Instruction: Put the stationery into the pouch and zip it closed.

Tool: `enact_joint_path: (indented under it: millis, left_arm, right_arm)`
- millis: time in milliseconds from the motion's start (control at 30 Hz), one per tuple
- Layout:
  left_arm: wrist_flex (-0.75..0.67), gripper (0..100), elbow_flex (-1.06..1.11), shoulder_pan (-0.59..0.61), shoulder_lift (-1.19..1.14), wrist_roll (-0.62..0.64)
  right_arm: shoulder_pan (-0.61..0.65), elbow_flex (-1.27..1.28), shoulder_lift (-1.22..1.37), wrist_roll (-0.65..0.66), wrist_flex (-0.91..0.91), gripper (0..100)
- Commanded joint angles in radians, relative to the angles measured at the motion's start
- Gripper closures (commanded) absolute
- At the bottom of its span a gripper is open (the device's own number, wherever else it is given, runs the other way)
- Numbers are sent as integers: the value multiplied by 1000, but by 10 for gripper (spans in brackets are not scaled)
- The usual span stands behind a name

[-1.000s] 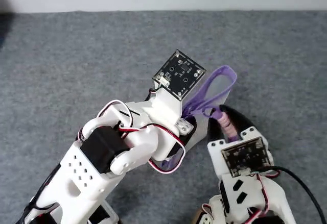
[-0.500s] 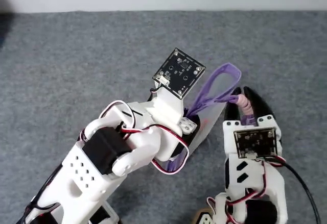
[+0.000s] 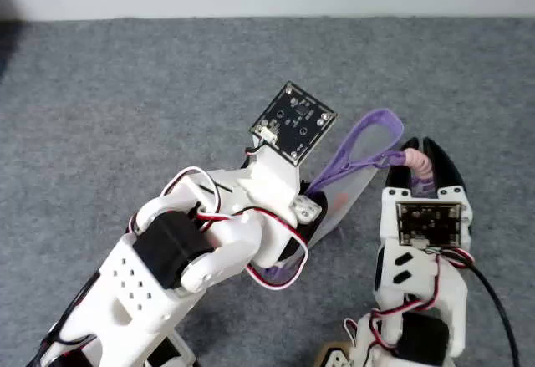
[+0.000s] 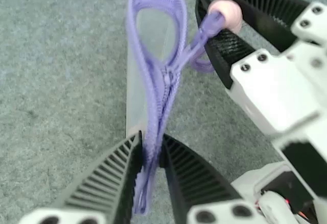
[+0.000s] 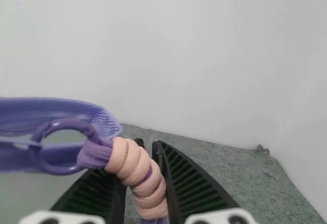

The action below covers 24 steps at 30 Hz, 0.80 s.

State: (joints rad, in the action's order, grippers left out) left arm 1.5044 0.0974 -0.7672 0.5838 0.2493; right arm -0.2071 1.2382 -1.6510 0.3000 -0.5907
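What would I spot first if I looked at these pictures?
Probably the see-through pouch with its bright purple zip, held up in the air above the grey mat. The left gripper pinches the zip edge from both sides. The right gripper is shut on the pink beaded pull at the end of the zip.
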Motion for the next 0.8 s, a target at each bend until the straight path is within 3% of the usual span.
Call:
enact_joint_path:
  millis: [0, 167, 533, 767]
  left_arm:
    - [71, 991, -28, 14, 86, 11]
    - [133, 991, -28, 14, 120, 11]
    - [250, 991, 33, 14, 219, -52]
    - [250, 991, 170, 172, 396, -175]
  right_arm:
    - [-87, 71, 13, 28, 105, 991]
    - [-117, 141, 13, 34, 183, 991]
    - [-134, 175, 13, 34, 177, 991]
    - [-208, 222, 13, 34, 183, 991]
